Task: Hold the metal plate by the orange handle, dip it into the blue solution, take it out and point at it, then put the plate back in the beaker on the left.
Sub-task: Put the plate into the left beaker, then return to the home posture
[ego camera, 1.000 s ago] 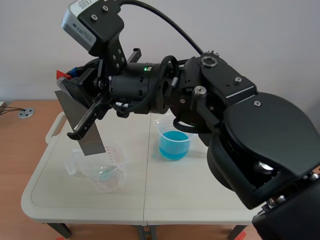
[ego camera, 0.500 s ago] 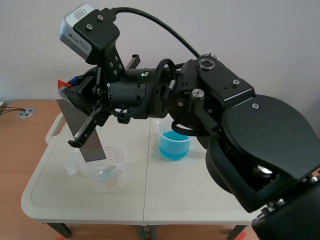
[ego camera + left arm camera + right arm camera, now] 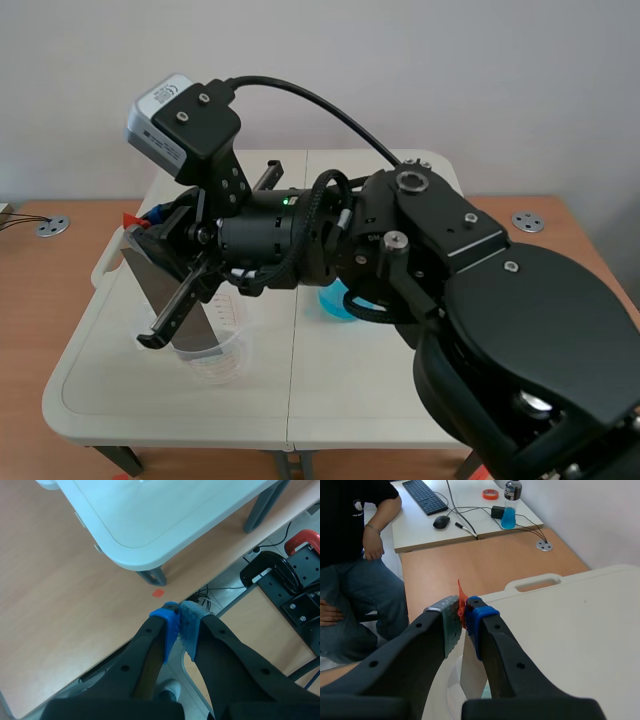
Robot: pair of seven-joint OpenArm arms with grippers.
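The right end effector [image 3: 464,614] is clamped on the small orange handle [image 3: 460,594] of the flat grey rectangular metal plate [image 3: 158,290]. The handle is pinched between the two pads, with a sliver of orange showing above them.

The plate hangs tilted at the left of the scene frame. Its lower end is inside the clear plastic measuring beaker with red markings [image 3: 228,352], which stands on the white tabletop [image 3: 350,400].

I judge the step in hand to be the return to that left beaker. To do it well I would lower the plate slowly along its own slant. I would keep it off the near wall, because the beaker looks light enough to tip or skid. I would let go only once the bottom edge rests on the beaker floor and the sheet leans on the rim.

The beaker of blue solution [image 3: 335,303] sits mid-frame, mostly hidden behind the arm.

The plate looks dull, thin and stiff, with straight edges. I cannot tell whether any film or droplets cling to it.

The left end effector [image 3: 179,624] hangs past the tabletop corner, its pads together on nothing.
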